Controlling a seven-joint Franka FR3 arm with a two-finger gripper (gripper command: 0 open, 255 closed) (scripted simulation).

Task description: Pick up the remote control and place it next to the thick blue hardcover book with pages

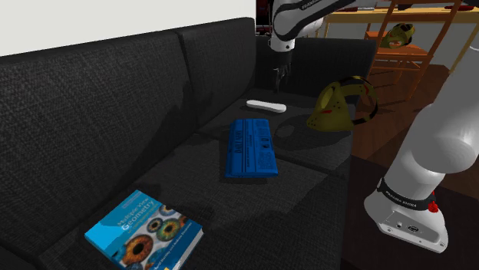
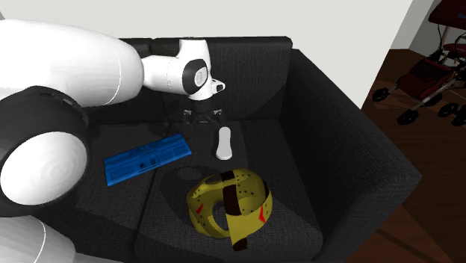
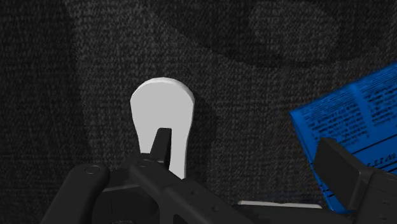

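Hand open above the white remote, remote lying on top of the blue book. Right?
No. The remote lies on the sofa cushion, apart from the blue book, as the shoulder view shows. The hand is open above it.

Plain white slim remote control (image 1: 266,105); blue newspaper with darker print; charcoal woven fabric sofa (image 1: 92,115); yellow perforated mask (image 2: 255,196), possibly red-streaked.

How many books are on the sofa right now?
1 on the black sofa. The blue newspaper lies mid-seat, close to the white remote. The Geometry book lies on the seat at the shoulder view's lower left. Others may lie outside the views.
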